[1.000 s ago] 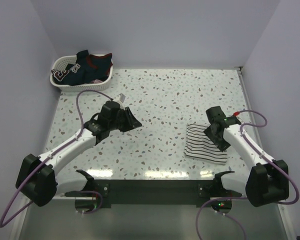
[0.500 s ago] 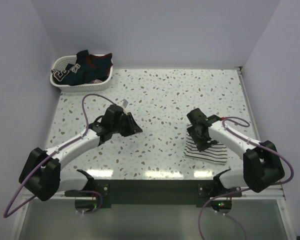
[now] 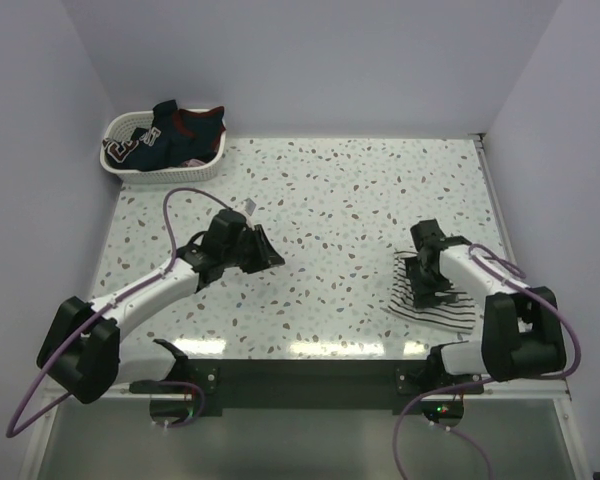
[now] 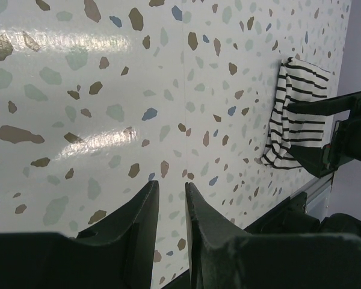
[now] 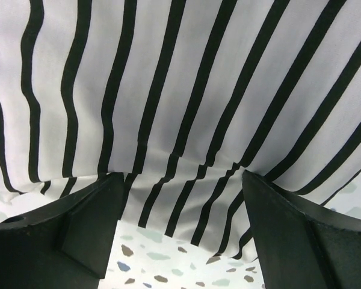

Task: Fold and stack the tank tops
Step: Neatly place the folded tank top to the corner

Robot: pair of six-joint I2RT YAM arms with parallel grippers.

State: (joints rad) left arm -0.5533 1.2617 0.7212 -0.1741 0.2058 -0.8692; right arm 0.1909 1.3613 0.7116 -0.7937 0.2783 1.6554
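Striped tank top (image 3: 452,312): lies on the table (image 3: 330,190) at the near right, close to the front edge, well apart from the basket (image 3: 120,162) at the far left corner; a dark navy top with red trim (image 3: 175,132) sits heaped in that basket with other cloth I cannot make out.

Right claw (image 3: 426,284): fingers spread wide, set down on the far-left part of the striped top; wrist view shows cloth running across the gap between both fingers (image 5: 180,180), nothing pinched.
Left claw (image 3: 265,250): hovers over bare table left of centre; fingers nearly together with a thin slit between them (image 4: 168,188), nothing in them.

Step in hand, as I judge it: sliding the folded top to the right across the table. To do it well: keep the right fingers apart and lift straight up, so no layer catches and peels the fold open; no sideways drag on leaving; check the edges stay squared, since the next top must land on this one.

Appearance: white with thin dark stripes (image 4: 292,114); folded to a compact, rather skewed rectangle; near edge wavy; stripes kink at a small crease under the right claw (image 5: 186,159); soft, thin, likely to slide on the glossy top.
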